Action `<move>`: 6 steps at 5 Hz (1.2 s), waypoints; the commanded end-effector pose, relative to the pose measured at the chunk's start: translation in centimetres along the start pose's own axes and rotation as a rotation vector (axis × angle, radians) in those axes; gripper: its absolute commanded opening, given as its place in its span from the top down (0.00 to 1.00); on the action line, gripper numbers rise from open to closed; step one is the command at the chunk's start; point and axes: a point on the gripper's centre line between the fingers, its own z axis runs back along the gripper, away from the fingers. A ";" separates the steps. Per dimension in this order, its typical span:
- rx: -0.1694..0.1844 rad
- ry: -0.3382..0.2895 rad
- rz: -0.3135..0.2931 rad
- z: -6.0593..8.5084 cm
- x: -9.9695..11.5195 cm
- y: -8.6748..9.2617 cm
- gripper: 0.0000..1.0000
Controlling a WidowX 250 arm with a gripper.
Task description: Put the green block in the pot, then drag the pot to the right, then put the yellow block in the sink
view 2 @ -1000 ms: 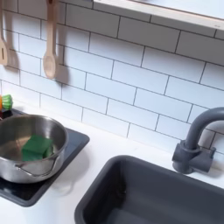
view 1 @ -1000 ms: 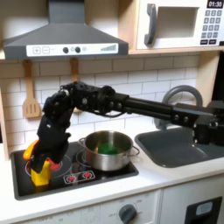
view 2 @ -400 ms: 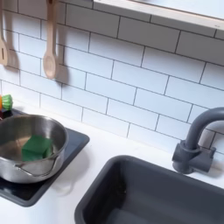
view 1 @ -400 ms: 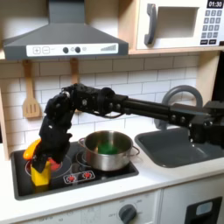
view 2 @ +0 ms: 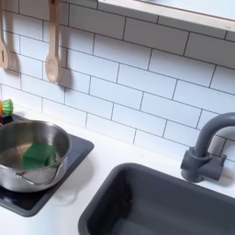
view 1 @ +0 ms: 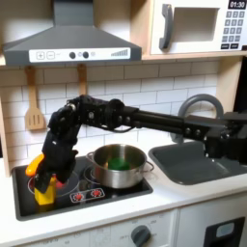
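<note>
Soft, even light; slight blur

Green block (view 2: 39, 153): inside the pot (view 2: 13, 147).
Pot: on the stovetop (view 1: 96, 196).
Sink (view 2: 138, 197): at the second exterior view's right of the pot.
Yellow block (view 1: 43, 190): on the stovetop, at the first exterior view's left of the pot.

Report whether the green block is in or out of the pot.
In. The green block lies on the bottom inside the steel pot, visible in both exterior views.

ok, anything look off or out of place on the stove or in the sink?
Nothing stands out. The pot sits upright on the stovetop with the green block inside, and the sink looks bare and undamaged.
</note>
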 end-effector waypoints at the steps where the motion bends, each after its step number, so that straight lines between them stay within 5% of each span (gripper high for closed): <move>1: 0.013 0.011 -0.006 -0.9 0.5 0.2 0.00; 4: 0.010 0.015 -0.019 -1.2 0.4 0.1 0.00; 5: 0.003 0.014 -0.027 -1.1 0.2 -0.2 1.00; 6: 0.007 0.007 -0.028 -1.0 0.3 -0.3 1.00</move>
